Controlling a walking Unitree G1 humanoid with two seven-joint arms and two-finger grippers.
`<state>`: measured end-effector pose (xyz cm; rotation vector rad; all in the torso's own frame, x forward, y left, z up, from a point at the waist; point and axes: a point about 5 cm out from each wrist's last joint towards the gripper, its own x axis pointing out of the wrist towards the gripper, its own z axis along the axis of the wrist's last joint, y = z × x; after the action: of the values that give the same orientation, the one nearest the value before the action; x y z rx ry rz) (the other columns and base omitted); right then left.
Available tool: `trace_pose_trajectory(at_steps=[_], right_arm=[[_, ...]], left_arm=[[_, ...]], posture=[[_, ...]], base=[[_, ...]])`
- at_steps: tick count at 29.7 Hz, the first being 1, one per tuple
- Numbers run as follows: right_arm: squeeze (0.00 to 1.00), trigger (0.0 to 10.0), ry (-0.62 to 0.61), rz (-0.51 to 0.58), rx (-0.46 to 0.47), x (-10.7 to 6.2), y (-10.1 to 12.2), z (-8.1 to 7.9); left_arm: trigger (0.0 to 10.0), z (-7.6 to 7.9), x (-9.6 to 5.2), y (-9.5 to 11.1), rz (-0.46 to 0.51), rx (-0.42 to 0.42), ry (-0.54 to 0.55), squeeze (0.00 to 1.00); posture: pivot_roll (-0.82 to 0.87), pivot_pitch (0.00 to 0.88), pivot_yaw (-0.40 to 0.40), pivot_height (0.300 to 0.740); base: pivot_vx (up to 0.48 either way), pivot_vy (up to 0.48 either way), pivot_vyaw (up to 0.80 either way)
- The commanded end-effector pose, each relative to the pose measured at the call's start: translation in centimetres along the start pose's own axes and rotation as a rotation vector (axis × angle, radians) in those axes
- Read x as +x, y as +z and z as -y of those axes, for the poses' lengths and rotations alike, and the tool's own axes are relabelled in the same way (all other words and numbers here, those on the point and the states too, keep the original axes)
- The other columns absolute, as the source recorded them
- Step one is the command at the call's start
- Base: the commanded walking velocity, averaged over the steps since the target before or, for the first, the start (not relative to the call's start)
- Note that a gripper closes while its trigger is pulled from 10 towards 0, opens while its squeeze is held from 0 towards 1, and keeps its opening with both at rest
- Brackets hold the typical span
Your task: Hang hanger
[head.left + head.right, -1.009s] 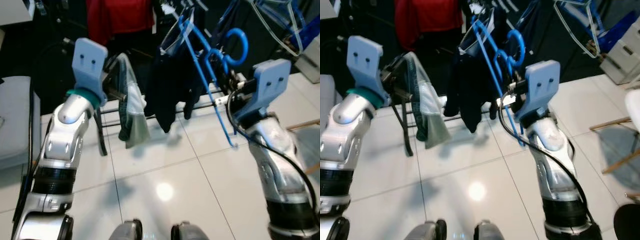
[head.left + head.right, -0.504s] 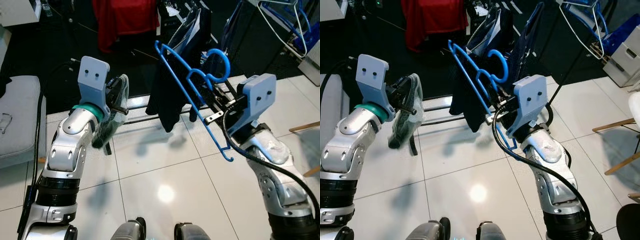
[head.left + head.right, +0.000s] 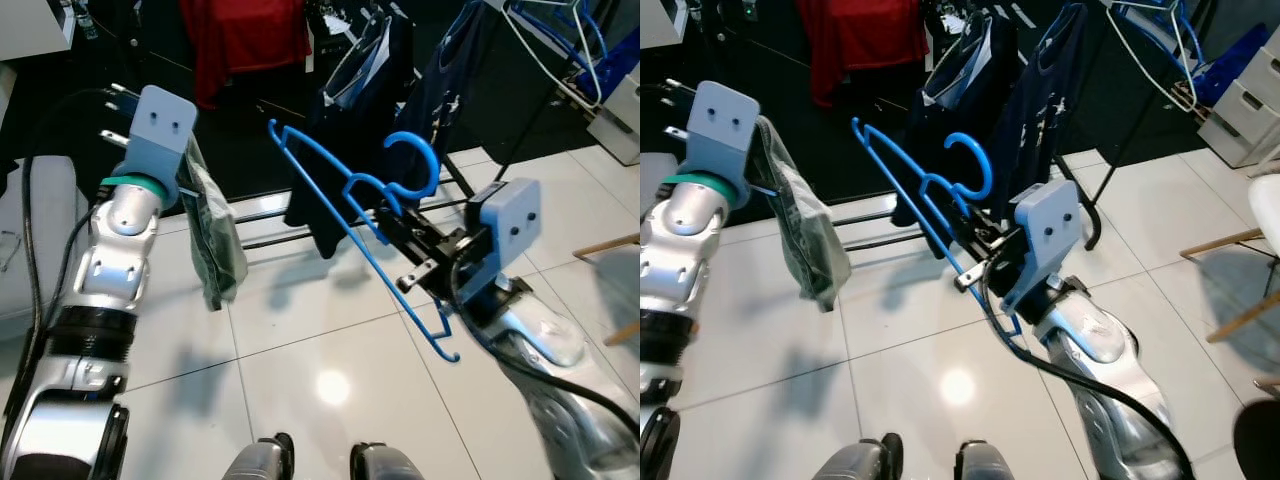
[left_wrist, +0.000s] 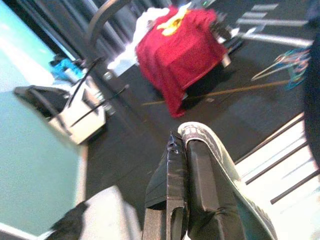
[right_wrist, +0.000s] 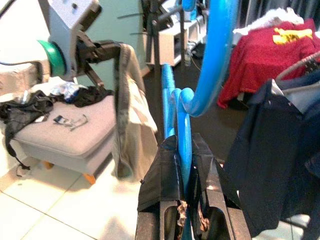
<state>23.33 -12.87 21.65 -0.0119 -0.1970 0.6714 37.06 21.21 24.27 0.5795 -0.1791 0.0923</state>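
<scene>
Short of the rack, held the blue hanger clamped between the shut fingers of the right gripper, hook up, level with the dark shirts hanging from the rack but apart from them. Left of the rack, pinched a limp greenish cloth in the closed left gripper, dangling free above the floor. Judged as the carry step, hanging not yet done: next, probably lower the hanger and bring its end to the greenish cloth in the left gripper.

Head stereo downward; wrist cams close-up.
</scene>
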Motion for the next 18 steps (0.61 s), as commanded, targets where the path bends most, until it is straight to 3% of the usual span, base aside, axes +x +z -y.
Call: trace_pose_trajectory(at_steps=[1,3,5,11,14,16,18], right_arm=[[0.0,10.0,0.035,-0.036,0.037,-1.6,-0.2,-0.9],[0.0,10.0,0.035,-0.036,0.037,-1.6,-0.2,-0.9],[0.0,10.0,0.094,-0.109,0.073,-3.2,-1.0,-2.1],[0.0,10.0,0.147,-0.149,0.067,-3.4,-1.7,-2.2],[0.0,10.0,0.171,-0.147,0.035,-2.3,-2.0,-1.5],[0.0,10.0,0.172,-0.111,-0.003,-0.6,-1.8,-0.6],[0.0,10.0,0.171,-0.104,-0.008,-0.1,-1.6,-0.4]], left_arm=[[10.0,-0.3,0.5,0.1,0.035,0.074,-0.039,0.0],[10.0,-0.3,0.5,0.1,0.035,0.074,-0.039,0.0],[10.0,0.4,0.7,0.9,0.102,0.088,-0.156,0.0],[10.0,1.5,0.3,2.3,0.177,0.034,-0.245,0.0],[10.0,2.0,-0.2,3.6,0.239,-0.033,-0.297,0.0],[10.0,2.3,-0.8,4.8,0.282,-0.107,-0.315,0.0],[10.0,2.5,-0.8,5.1,0.301,-0.12,-0.317,0.0]], posture=[[-0.12,0.127,0.087,0.74],[-0.12,0.127,0.087,0.74],[-0.13,0.124,0.099,0.74],[-0.13,0.117,0.102,0.74],[-0.13,0.11,0.097,0.74],[-0.12,0.108,0.086,0.74],[-0.12,0.107,0.084,0.74]], base=[[0.0,0.0,0.0],[0.0,0.0,0.0],[0.0,0.0,0.0],[0.0,0.0,0.0],[0.0,0.0,0.0],[0.0,0.0,0.0],[0.0,0.0,0.0]])
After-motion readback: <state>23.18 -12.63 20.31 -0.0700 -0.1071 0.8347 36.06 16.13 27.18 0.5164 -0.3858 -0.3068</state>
